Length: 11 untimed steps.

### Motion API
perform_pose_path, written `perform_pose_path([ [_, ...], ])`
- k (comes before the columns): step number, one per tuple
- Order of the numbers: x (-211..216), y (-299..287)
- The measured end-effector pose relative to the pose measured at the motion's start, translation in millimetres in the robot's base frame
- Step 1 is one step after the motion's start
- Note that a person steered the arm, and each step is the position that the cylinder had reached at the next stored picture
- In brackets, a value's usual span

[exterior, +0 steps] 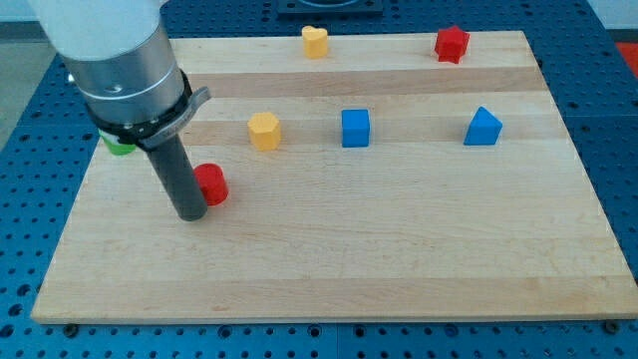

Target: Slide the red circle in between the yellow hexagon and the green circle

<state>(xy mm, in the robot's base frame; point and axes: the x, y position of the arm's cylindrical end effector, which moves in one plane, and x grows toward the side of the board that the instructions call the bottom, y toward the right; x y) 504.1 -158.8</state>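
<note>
1. Nearest the camera: bare tabletop (329, 279), pale wood, blocks spread over its upper half.
2. Rod comes down from the view's top left; tip (190, 214) on the wood, touching or almost touching the left side of the red circle (211, 183).
3. No fingers on this rig, just the plain rod, so nothing opens, closes or grips. Pushing only.
4. Red circle sits left of centre, immediately right of the tip, below and left of the yellow hexagon (264, 131).
5. Green circle (119, 146) mostly hidden behind the arm at the view's left edge; only a green sliver shows, shape not clear from here.
6. Gap between green circle and yellow hexagon lies up and slightly left of the red circle, partly covered by the arm.
7. Handling, my guess: small, light, rigid block, slides easily on smooth wood. Round side means an off-centre push will let it roll off the tip sideways.
8. No hold to take; contact should be on the circle's lower edge, centred, to drive it up the view. Tip now on its left side, so looks like it needs repositioning below.
9. Other blocks well away: blue cube (355, 128), blue triangle-ish block (482, 127), yellow heart (315, 41), red block (452, 44) at top.
</note>
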Motion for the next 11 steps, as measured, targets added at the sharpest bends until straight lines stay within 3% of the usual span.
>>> perform_pose_path([
  [2,12,41],
  [4,-69,28],
  [6,-21,42],
  [7,-17,3],
  [9,-64,-18],
  [11,-71,-18],
])
